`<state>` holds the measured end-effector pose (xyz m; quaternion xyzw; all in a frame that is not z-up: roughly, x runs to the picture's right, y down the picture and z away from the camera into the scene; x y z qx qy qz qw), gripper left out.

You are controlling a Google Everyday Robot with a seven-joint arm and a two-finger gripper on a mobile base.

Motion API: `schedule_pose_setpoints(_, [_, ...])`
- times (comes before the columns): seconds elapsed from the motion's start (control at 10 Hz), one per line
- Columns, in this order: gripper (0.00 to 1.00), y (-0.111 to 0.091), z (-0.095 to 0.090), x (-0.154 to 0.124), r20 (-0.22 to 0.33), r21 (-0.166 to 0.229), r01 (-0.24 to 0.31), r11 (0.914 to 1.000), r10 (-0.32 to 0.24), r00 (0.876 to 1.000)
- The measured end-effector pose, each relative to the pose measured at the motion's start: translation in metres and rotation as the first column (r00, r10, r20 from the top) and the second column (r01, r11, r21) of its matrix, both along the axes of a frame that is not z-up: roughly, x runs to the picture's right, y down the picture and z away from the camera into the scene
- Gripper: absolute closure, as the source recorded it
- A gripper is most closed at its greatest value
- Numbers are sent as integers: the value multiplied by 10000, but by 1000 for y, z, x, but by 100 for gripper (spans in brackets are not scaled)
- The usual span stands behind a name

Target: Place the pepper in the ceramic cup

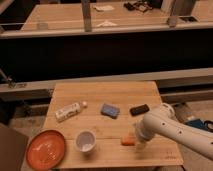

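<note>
Wooden table (100, 92) — tool (136, 138) beside pepper (128, 142) near front edge, ceramic cup (86, 141) apart

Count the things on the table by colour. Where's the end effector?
White: 2, bottle, cup
Orange: 2, plate, pepper
Blue: 1, sponge
Black: 1, block
Total: 6
End effector: low, beside the pepper

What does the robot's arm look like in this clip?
The arm is glossy white, built of thick rounded tubular segments with a darker band near the wrist. No cables show. Its end effector sits low beside the pepper, mostly hidden.
</note>
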<state>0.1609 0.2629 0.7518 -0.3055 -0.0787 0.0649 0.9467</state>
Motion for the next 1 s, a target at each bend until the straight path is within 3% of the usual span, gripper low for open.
schedule_pose_setpoints(1.0, [20, 7, 21, 7, -28, -380, -359, 9986, 358, 9994])
